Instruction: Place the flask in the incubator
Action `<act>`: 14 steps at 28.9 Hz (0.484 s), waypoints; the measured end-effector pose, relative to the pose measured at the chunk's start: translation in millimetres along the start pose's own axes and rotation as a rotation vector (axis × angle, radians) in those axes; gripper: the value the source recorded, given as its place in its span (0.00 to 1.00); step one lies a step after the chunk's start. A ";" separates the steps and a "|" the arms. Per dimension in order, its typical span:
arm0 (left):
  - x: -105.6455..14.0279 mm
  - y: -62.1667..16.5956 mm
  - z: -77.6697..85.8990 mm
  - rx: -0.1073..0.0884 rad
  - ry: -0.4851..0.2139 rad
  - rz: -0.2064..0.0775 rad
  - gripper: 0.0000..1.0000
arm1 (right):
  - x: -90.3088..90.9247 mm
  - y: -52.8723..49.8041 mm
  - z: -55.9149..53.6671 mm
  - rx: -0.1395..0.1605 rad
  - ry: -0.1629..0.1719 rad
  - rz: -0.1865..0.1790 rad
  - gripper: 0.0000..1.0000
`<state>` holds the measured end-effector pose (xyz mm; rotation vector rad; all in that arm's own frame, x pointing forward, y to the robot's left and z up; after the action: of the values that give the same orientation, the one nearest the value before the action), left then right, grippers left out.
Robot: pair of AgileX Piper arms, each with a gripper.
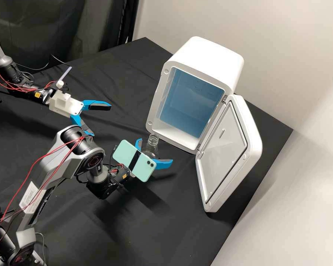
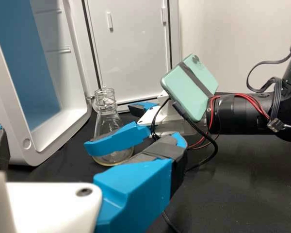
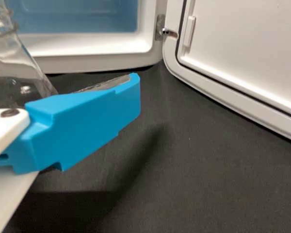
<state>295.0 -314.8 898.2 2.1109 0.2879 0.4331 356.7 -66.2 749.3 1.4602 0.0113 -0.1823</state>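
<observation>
Your flask [image 1: 152, 142] is not in the incubator [image 1: 207, 55]. It stands upright on the tabletop [image 1: 155, 221], just outside the lower lip of the opening. From the high view you get only its neck and shoulder. The rest sits behind the phone [image 1: 135, 160] strapped to your right arm's wrist and behind a blue finger.

Your right gripper [image 1: 154, 151] has its jaws spread, one on each side of the flask's lower body. In the left wrist view the near finger crosses in front of the glass and the far one shows behind it. The fingers are not clamped on the glass. In the right wrist view the flask is cut off at the edge, so you see one slanted wall of it next to a single finger.

Your left gripper [image 1: 100, 120] hangs over the tabletop well back from the incubator, jaws wide and holding nothing. Its own view cuts one finger to a sliver at the edge.

The incubator's door [image 1: 225, 147] is swung fully open to the side, its inner face turned toward the arms. The blue inside is open to view, and its back wall shows faint markings near the top.
</observation>
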 end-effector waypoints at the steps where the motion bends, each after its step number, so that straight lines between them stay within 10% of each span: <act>1: 0.0 0.0 0.0 0.000 0.000 0.000 1.00 | 0.1 -0.5 0.4 -0.001 -0.001 -0.001 1.00; 9: 0.0 0.0 0.0 -0.001 0.000 0.000 1.00 | 2.4 1.4 -0.8 -0.006 0.005 0.007 1.00; 10: 0.0 0.0 0.0 -0.001 0.000 0.000 1.00 | 2.4 1.1 -0.7 -0.006 0.005 0.006 0.00; 14: 0.0 0.0 0.0 -0.001 0.000 0.000 1.00 | 3.9 -0.4 0.7 -0.006 0.004 0.005 0.00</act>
<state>295.0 -314.8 898.2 2.1094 0.2875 0.4331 360.5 -67.3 748.5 1.4548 0.0114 -0.1756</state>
